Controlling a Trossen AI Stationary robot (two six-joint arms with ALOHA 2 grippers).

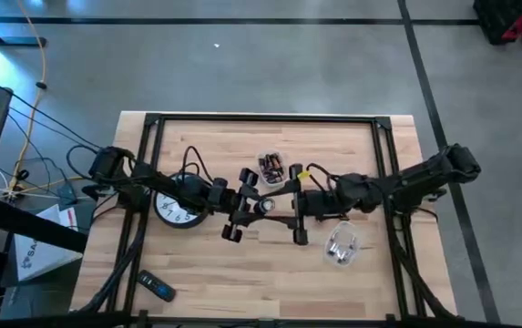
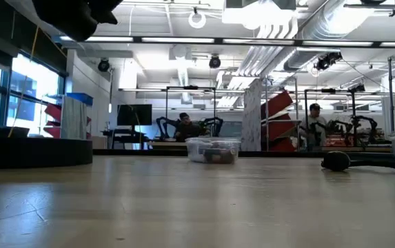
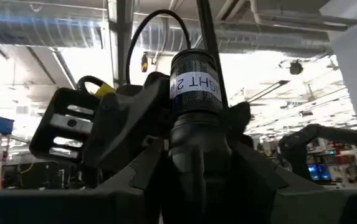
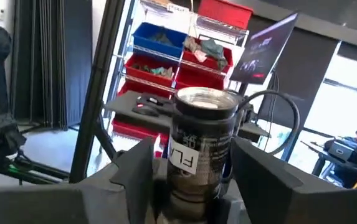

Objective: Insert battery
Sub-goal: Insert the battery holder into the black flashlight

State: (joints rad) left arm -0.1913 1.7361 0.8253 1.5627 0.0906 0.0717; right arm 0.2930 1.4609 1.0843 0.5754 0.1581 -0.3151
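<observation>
Both grippers are meeting mid-air over the middle of the desk (image 1: 270, 273), each gripping one end of a flashlight (image 1: 262, 207): the left gripper (image 1: 240, 211) is closing its fingers around the ribbed black body, the right gripper (image 1: 299, 212) is clamping the other end, open battery end showing in the right wrist view. Batteries are sitting in a small clear tub (image 1: 271, 168) toward the far edge, just behind the two grippers, none loaded yet by the look of it; the flashlight cap is off. Risks, as a judgement: two arms pulling or twisting on one smooth metal cylinder could be slipping it out of the pads, or cocking it so a battery jams at the mouth; dropping it would be sending it rolling across the desk. Materials: flashlight is dark anodised metal, cylindrical, with a white label; tub is thin clear plastic, likely sliding if nudged. Also sitting on the light wood desk are a round analogue clock (image 1: 177, 211) under the left arm, a clear plastic tub nearer the right edge, and a small remote (image 1: 157, 288) at the near left corner.
</observation>
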